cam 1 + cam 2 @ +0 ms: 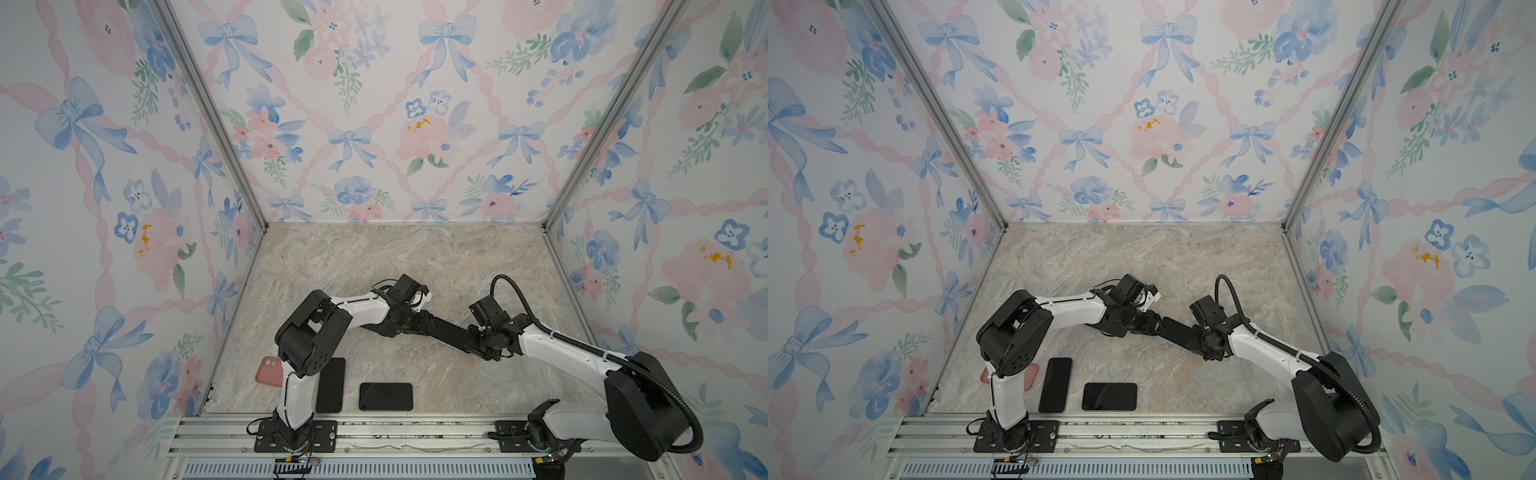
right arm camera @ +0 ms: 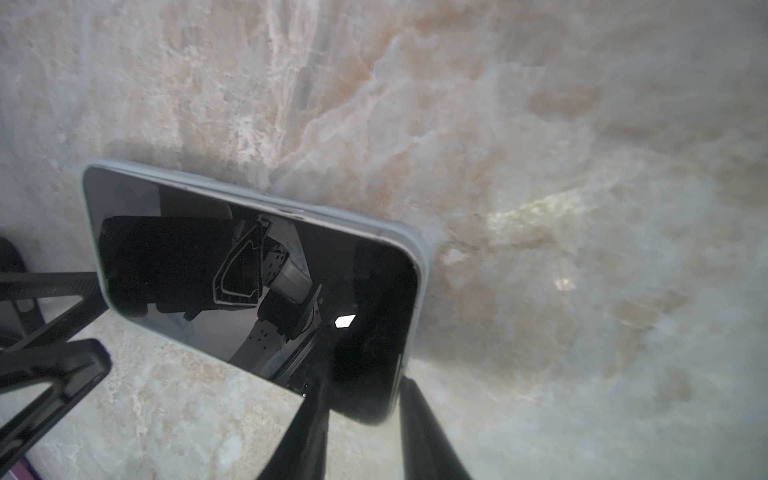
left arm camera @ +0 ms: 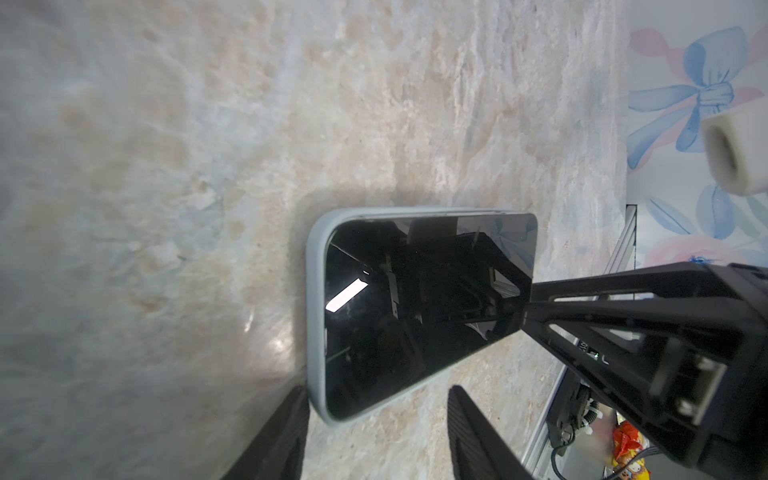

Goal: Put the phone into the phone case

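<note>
A black phone [image 1: 451, 332] [image 3: 415, 299] lies screen up on the marble table, midway between my two arms. It sits in a pale grey phone case [image 3: 316, 311] [image 2: 419, 266], whose rim shows along one long side and round the ends. My left gripper [image 3: 377, 390] [image 1: 433, 322] is open at one end, straddling a corner; one finger touches the case rim and the other stands apart. At the opposite end my right gripper [image 2: 361, 382] [image 1: 469, 338] is partly open around the phone's corner, one finger over the screen and the other against the case edge.
Two more black phones [image 1: 331, 384] [image 1: 386, 397] lie near the table's front edge. A pink case [image 1: 269, 371] sits at the front left, partly behind the left arm. Flowered walls enclose three sides, and an aluminium rail [image 1: 374, 432] runs along the front.
</note>
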`<act>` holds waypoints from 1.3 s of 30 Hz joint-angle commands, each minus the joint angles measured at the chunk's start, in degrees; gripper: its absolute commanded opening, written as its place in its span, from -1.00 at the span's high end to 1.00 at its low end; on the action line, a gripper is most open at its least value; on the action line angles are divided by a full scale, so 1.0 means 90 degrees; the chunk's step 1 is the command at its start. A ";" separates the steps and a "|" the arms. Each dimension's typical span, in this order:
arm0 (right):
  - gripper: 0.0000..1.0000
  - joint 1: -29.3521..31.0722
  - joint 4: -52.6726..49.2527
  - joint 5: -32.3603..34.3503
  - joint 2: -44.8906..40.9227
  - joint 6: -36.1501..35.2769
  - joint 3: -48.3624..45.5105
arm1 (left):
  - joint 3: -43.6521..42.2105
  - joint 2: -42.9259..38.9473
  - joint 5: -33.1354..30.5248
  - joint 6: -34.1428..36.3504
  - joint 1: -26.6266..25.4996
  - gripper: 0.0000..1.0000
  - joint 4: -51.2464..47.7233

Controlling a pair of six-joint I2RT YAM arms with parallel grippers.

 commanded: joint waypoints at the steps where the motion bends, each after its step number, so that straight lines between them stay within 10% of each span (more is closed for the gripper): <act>1: 0.43 0.0097 0.0071 -0.0026 0.0109 0.0053 -0.0077 | -0.0016 0.0196 0.0046 -0.0020 -0.0060 -0.07 -0.0314; 39: 0.76 0.0625 0.1844 -0.0873 0.1120 0.0748 -0.0433 | 0.0264 0.0410 0.0261 -0.0170 -0.0509 0.04 -0.0134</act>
